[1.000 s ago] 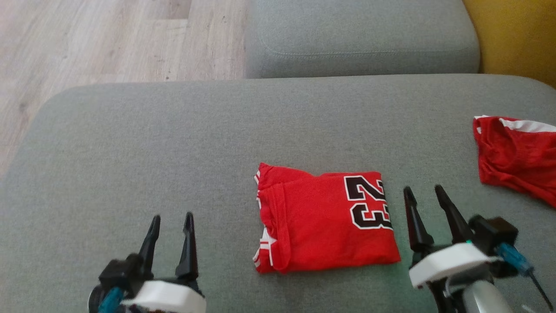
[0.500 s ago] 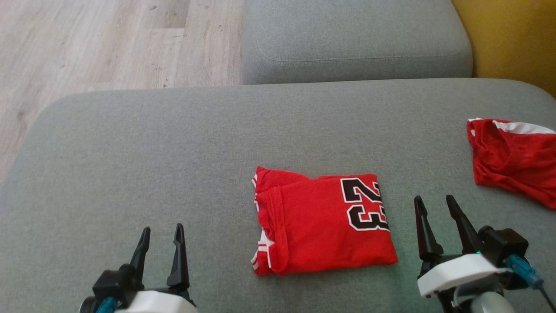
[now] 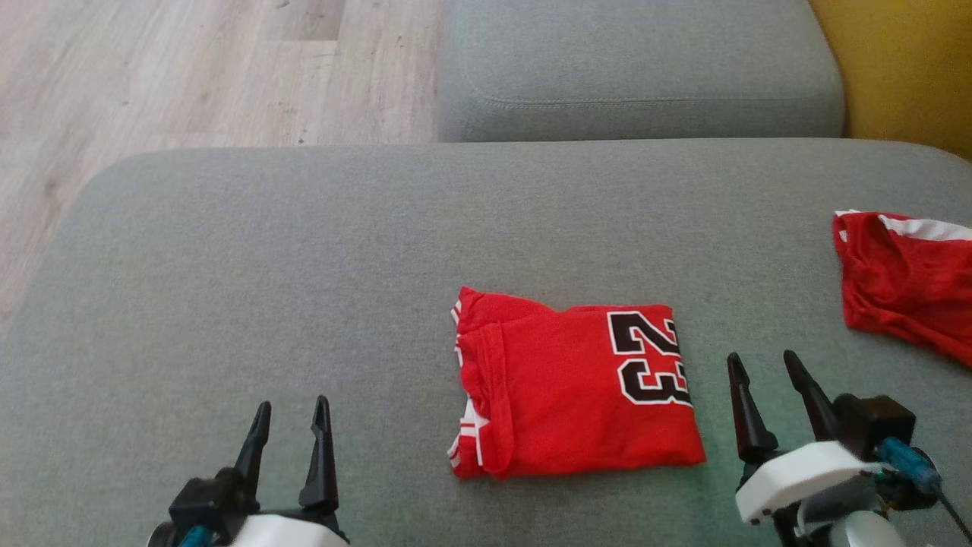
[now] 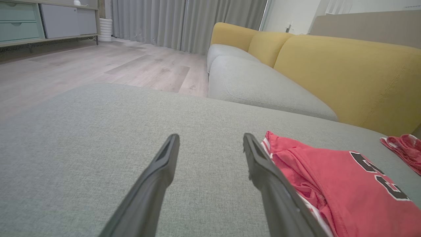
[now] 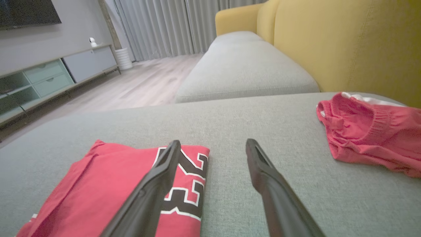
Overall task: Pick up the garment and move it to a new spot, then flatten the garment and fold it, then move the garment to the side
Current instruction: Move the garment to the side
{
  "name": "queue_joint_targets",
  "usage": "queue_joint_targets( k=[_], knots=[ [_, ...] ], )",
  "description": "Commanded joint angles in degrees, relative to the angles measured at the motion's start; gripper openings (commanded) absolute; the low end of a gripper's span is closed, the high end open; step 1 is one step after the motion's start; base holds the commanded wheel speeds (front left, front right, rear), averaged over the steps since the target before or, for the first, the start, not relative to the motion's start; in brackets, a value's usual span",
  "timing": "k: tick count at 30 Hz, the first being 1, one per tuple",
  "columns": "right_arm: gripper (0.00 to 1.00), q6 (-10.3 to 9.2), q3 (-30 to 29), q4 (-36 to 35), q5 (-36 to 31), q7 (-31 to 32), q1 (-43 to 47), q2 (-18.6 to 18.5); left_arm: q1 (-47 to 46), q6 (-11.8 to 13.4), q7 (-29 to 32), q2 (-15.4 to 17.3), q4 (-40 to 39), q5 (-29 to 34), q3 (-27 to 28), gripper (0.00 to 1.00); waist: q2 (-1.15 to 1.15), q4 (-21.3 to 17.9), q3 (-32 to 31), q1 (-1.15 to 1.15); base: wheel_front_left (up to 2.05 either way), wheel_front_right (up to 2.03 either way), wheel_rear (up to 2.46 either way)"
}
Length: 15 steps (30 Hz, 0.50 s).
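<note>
Big grey sofa cushion (image 3: 228, 266) carries everything. The red 23 jersey (image 3: 569, 395) sits on it folded into a neat rectangle, a bit right of middle. Another red piece (image 3: 904, 289) lies at the right edge, cut off, possibly shorts. The left claw (image 3: 293, 404) and right claw (image 3: 761, 356) flank the jersey, both spread apart, holding nothing.
</note>
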Motion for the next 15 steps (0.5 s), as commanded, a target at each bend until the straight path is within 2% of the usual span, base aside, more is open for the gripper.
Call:
queue_joint_targets(
  k=[1, 7, 15],
  knots=[
    [1.0, 0.37, 0.7, -1.4, -0.9, 0.8, -3.0, -0.2, -2.3, -0.3, -0.7, 0.3, -1.8, 0.7, 2.2, 1.0, 0.0, 0.5, 0.2, 0.0, 0.0, 0.0, 0.0],
    [1.0, 0.37, -2.0, 1.7, -3.5, 7.5, -7.3, -0.2, -2.7, -0.6, -0.7, 0.0, -1.8, 1.0, 1.7, 1.0, 0.0, 2.9, 0.9, 0.0, 0.0, 0.0, 0.0],
    [1.0, 0.37, -3.1, 9.3, -4.1, 18.0, -11.4, -0.2, -3.0, -0.8, -0.7, -0.5, -1.2, 1.1, 1.3, 1.0, 0.0, 7.2, 2.6, 0.0, 0.0, 0.0, 0.0]
  ],
)
